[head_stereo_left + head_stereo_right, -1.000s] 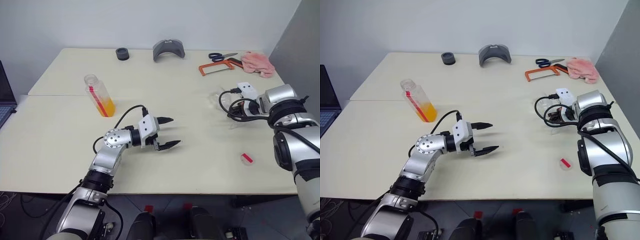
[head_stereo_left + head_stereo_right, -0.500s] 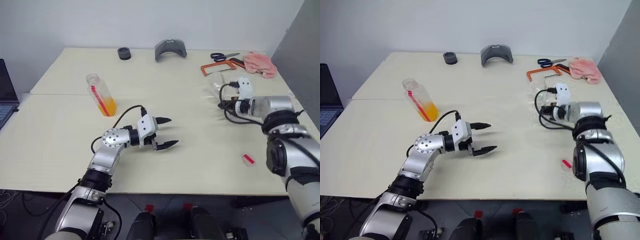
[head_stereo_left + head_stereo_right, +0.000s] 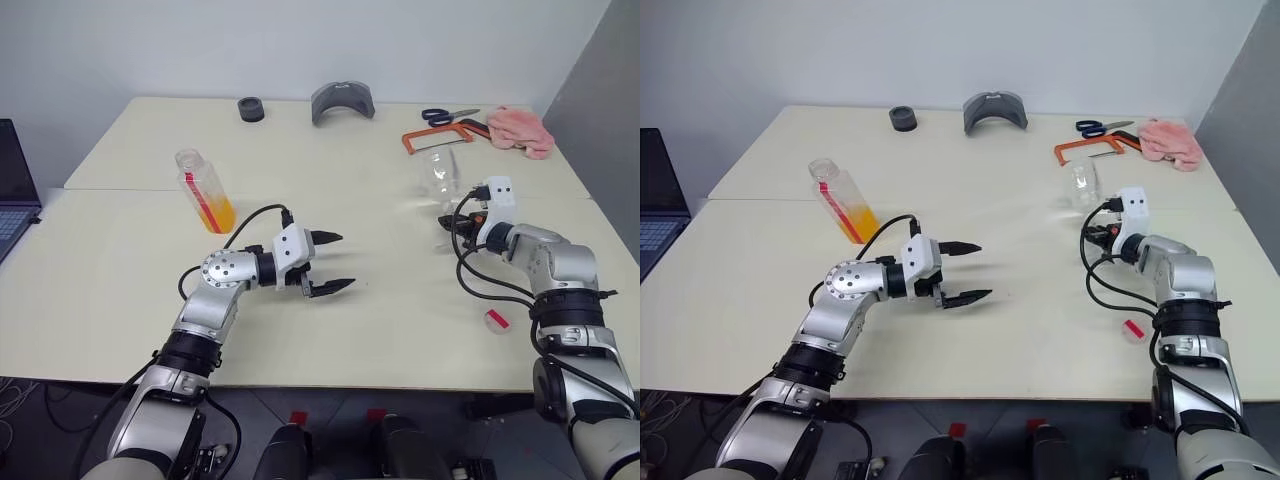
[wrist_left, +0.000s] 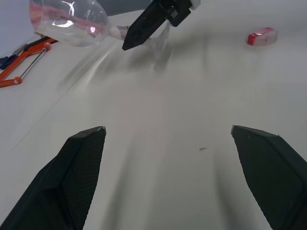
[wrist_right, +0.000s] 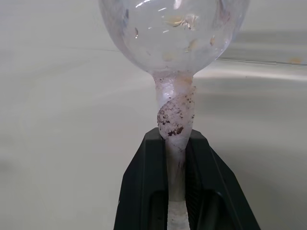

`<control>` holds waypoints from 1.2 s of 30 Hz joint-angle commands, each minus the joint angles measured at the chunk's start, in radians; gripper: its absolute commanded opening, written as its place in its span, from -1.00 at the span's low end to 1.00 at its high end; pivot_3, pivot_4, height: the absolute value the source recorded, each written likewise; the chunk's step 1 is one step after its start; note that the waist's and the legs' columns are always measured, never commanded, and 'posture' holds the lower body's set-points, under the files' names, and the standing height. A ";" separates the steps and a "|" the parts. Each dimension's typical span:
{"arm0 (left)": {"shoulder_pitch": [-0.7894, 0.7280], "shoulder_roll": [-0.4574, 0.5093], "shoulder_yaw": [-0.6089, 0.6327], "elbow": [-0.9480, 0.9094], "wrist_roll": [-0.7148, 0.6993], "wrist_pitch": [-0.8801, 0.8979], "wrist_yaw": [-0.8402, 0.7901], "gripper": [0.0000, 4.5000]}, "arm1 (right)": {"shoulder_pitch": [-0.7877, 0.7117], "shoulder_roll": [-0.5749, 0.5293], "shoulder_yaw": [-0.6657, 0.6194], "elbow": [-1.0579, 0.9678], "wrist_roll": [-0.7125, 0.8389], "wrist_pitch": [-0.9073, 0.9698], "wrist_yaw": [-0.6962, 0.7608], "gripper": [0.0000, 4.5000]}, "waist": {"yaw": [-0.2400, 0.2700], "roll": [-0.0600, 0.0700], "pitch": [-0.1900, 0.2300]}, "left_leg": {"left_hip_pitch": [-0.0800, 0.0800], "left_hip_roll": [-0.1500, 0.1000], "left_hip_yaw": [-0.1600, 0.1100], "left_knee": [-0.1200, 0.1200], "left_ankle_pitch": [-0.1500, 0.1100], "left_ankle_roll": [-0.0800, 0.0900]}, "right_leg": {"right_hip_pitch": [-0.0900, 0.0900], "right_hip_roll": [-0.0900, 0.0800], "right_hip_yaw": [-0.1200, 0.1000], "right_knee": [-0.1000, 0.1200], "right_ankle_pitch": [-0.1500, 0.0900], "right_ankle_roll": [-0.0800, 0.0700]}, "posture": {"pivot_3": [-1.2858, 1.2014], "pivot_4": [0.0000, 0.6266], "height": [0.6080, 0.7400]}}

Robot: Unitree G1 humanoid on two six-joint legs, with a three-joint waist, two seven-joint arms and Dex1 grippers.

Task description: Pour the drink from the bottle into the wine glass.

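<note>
The bottle [image 3: 204,189] stands uncapped at the left of the table, leaning a little, with a red label strip and the orange drink [image 3: 216,215] in its lower part. My left gripper [image 3: 331,263] hovers open at mid-table, pointing right, with nothing between its fingers [image 4: 81,167]. To the right, the clear wine glass [image 3: 437,170] is tipped well over with its bowl toward the back. My right gripper [image 5: 175,158] is shut on its stem just under the bowl [image 5: 172,28]. I cannot tell whether the foot touches the table.
A pinkish-red cap [image 3: 495,319] lies near the front right edge. Along the back are a black ring [image 3: 251,108], a grey curved piece [image 3: 340,100], scissors [image 3: 450,115], an orange hacksaw [image 3: 435,138] and a pink cloth [image 3: 518,130]. A laptop [image 3: 12,185] sits at far left.
My right arm has swung round and its elbow has dropped, carrying the wine glass slightly left with the bowl now pointing toward the back. The left gripper and the bottle have stayed put.
</note>
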 commanded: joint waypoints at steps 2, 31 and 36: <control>-0.021 0.002 0.003 -0.015 -0.004 -0.003 -0.004 1.00 | -0.001 0.014 -0.042 -0.009 0.075 0.149 -0.017 -0.94 | 0.000 0.000 0.000 | 0.000 0.000 0.000 0.000 0.000 0.000 | 0.000 0.000 0.000 0.000 0.000 0.000 | 0.03 -0.52 1.00; -0.028 -0.008 -0.001 -0.010 -0.005 0.003 -0.033 1.00 | -0.130 -0.103 -0.011 -0.112 0.211 0.800 -0.060 0.58 | -0.001 0.002 0.001 | -0.002 0.000 0.001 -0.001 0.000 0.000 | -0.002 0.000 0.001 0.000 0.000 0.000 | 0.03 -0.52 1.00; -0.029 -0.011 -0.004 -0.004 -0.001 -0.002 -0.036 1.00 | -0.193 -0.166 0.093 -0.081 0.246 0.810 0.023 0.72 | -0.001 0.002 0.001 | -0.002 0.000 0.001 0.000 0.000 0.000 | -0.002 0.000 0.001 0.000 0.000 0.000 | 0.03 -0.52 1.00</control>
